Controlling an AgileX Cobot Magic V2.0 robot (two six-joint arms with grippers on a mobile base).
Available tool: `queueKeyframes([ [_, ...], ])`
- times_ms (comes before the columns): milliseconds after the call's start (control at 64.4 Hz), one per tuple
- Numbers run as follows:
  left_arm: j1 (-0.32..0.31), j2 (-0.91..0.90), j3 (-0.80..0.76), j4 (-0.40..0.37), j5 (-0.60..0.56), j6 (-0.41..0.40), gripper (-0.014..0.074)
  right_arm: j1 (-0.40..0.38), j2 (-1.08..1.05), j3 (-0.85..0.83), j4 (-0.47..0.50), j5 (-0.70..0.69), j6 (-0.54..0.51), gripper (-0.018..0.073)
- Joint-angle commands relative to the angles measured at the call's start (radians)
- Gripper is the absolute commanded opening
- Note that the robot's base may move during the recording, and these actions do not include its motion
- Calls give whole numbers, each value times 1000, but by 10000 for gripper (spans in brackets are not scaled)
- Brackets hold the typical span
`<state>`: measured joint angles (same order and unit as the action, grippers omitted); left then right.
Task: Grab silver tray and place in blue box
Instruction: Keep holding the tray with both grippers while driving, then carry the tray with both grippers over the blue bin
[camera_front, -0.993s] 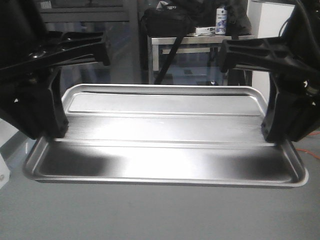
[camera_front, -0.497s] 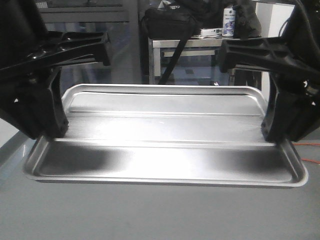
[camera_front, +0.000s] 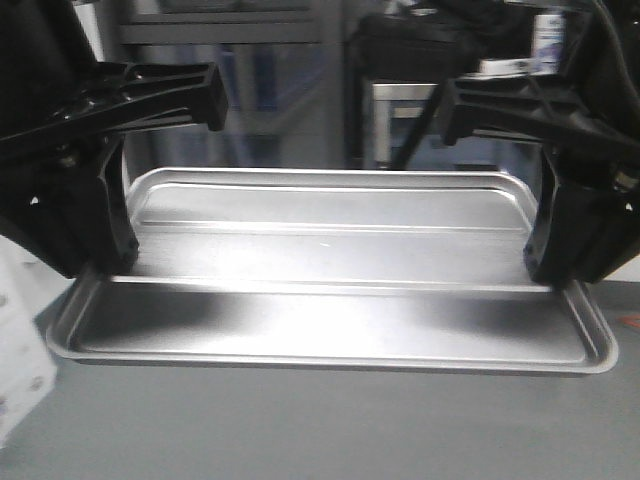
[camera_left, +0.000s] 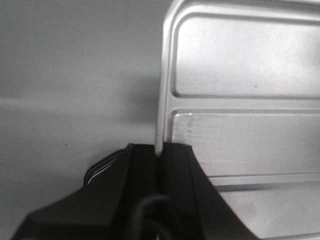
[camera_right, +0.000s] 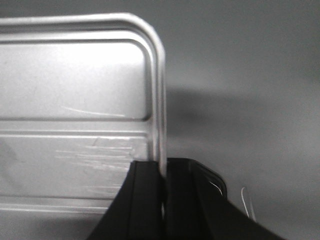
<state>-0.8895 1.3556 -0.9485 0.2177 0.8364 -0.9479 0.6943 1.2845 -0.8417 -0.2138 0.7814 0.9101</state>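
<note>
The silver tray (camera_front: 330, 300) hangs level in front of me, shiny, with two long ridges along its bottom. My left gripper (camera_front: 100, 268) is shut on its left rim. My right gripper (camera_front: 556, 275) is shut on its right rim. In the left wrist view the black fingers (camera_left: 142, 160) pinch the thin rim of the tray (camera_left: 240, 75), with the gripper (camera_left: 158, 148) closed tight round it. The right wrist view shows the same: the gripper (camera_right: 163, 164) clamps the tray's (camera_right: 75, 75) edge. Plain grey surface lies beneath the tray in both wrist views. The blue box is out of view.
Behind the tray stand dark shelving (camera_front: 220, 60) and a metal table (camera_front: 410, 100) with a bottle (camera_front: 548, 35) on it, all blurred. A white object (camera_front: 20, 370) shows at the lower left edge. Grey surface (camera_front: 320, 430) spreads below.
The background has slid to the right while the tray and both grippers keep their places in the frame. The white object at lower left has come further into view.
</note>
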Motion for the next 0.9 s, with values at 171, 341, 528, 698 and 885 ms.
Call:
queueKeyframes([
  [171,4,-31,-22,27,1,-10,-104,-2,-32,-24,-39,-14,-1,59],
  [341,4,-31,-22,27,1,-10,-104,-2,-32,-24,-39,-14,-1,59],
  [528,4,-31,-22,27,1,-10,-104,-2,-32,-24,-39,-14,-1,59],
  [698,4,-31,-22,27,1,-10,-104,-2,-32,-24,-39,-14,-1,59],
  [885,4,-31,-22,27,1,-10,-104,-2,-32,-24,-39,-14,-1,59],
])
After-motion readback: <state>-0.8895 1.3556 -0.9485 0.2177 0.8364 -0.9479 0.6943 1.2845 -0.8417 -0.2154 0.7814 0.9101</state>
